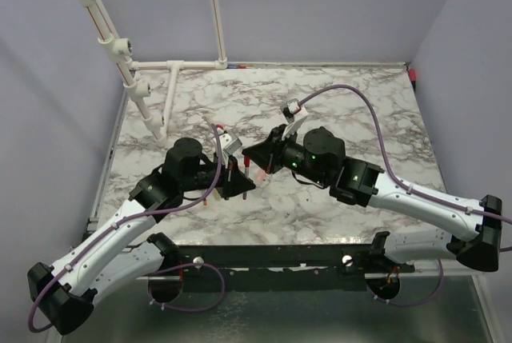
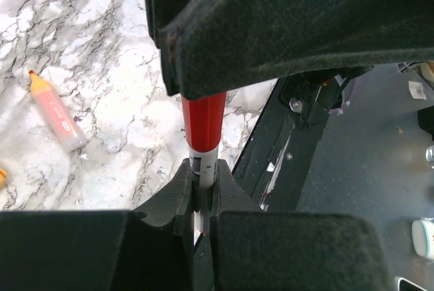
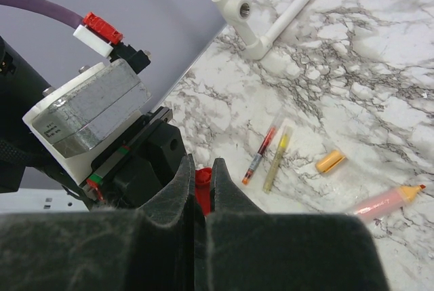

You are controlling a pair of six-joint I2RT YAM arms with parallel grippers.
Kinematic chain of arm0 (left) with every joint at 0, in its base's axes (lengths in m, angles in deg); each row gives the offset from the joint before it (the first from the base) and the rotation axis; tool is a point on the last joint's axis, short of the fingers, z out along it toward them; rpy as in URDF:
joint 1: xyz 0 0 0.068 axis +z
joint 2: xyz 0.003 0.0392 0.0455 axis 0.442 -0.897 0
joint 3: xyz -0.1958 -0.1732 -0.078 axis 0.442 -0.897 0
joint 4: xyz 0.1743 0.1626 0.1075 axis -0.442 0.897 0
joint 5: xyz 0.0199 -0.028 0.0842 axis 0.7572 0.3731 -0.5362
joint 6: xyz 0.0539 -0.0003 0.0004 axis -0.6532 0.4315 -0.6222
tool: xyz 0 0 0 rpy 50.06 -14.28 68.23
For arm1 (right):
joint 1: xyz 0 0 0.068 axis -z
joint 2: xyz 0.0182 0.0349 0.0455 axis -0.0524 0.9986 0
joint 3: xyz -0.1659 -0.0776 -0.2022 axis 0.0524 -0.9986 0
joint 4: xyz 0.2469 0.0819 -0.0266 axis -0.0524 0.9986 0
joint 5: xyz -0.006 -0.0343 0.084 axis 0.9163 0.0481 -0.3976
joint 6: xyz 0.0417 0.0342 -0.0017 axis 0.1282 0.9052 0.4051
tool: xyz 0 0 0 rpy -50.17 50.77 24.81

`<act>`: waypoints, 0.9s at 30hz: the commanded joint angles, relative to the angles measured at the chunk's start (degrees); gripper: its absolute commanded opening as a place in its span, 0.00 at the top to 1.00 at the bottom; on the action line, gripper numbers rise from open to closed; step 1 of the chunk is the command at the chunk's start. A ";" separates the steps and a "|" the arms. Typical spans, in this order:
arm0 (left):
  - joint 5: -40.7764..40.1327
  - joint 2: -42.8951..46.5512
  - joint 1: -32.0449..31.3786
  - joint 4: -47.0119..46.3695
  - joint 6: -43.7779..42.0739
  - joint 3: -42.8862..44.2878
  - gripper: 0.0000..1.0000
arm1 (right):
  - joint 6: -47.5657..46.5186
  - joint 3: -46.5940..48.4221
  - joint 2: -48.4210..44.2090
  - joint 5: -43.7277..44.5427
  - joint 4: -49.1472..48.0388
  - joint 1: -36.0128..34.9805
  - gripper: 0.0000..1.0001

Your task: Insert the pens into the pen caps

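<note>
My left gripper [image 2: 202,184] is shut on a pale grey pen [image 2: 203,161] that stands upright, crosswise to its fingers. The pen's far end sits inside a red pen cap [image 2: 203,118]. That cap runs up into the black fingers [image 2: 291,26] of my right gripper, which cross the top of the left wrist view. In the right wrist view my right gripper [image 3: 202,163] is shut on the red pen cap [image 3: 203,189], just in front of the left arm's wrist. From above, the left gripper [image 1: 237,181] and right gripper [image 1: 258,157] meet tip to tip over the middle of the table.
On the marble top lie a red pen [image 3: 259,155] and a yellow pen [image 3: 277,155] side by side, an orange cap [image 3: 330,161], and a pink pen with an orange end [image 3: 386,201]. A white pipe frame [image 1: 172,65] stands at the back left. The table's dark front edge [image 2: 271,162] is close by.
</note>
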State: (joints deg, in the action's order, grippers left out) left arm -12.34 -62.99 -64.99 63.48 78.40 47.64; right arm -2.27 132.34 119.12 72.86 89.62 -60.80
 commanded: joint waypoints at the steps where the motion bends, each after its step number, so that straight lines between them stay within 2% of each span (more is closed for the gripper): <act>1: -7.16 -0.98 1.15 -6.76 -1.34 6.82 1.00 | -0.52 -4.15 0.40 -8.36 11.22 -3.07 0.99; 19: -10.96 -6.57 1.15 -6.28 -3.19 18.26 1.00 | 0.63 -8.37 -0.69 -10.62 8.96 -4.38 0.99; 27: -8.27 -6.28 1.18 -6.12 -1.03 13.88 1.00 | 1.04 -5.13 -1.33 -4.38 9.35 -4.39 1.00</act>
State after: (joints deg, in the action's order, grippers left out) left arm -13.70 -70.14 -65.47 74.56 74.51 60.36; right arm -2.16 128.76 115.93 76.36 82.05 -60.80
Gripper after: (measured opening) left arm 0.071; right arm 0.036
